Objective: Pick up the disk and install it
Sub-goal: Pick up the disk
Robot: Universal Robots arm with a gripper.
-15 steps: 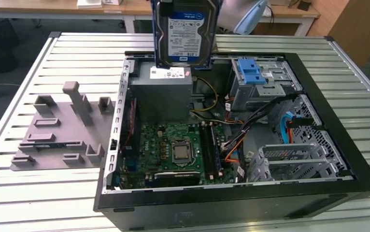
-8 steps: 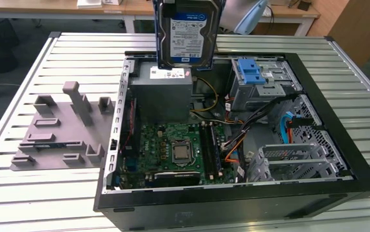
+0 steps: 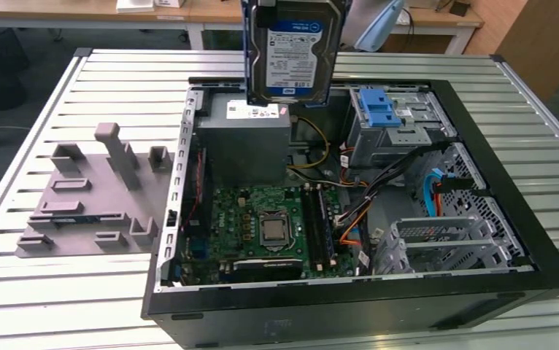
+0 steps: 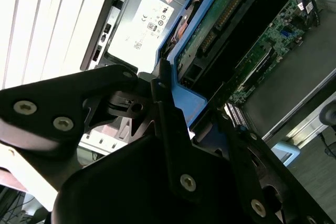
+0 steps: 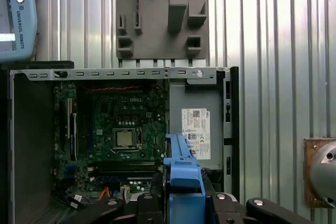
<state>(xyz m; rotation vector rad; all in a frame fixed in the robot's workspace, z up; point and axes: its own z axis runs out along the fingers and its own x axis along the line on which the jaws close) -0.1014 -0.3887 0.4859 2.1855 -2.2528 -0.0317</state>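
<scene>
Exterior view: the disk [image 3: 291,55] hangs upright in the air with its label facing the camera, right over the grey power supply box [image 3: 244,138] at the far end of the open computer case [image 3: 513,219]. A blue clip [image 3: 379,109] sits in the drive cage towards the exterior view's right, and a grey fixture plate [image 3: 90,204] lies on the table [image 3: 26,284] beside the case.

Second wrist view: the gripper [image 4: 184,114] is clamped onto the disk's blue frame, black fingers [image 4: 163,103] pressed against it, with the green circuit-board side showing.

First wrist view: same grip on the blue frame, looking straight down at the motherboard [image 5: 123,124]
</scene>
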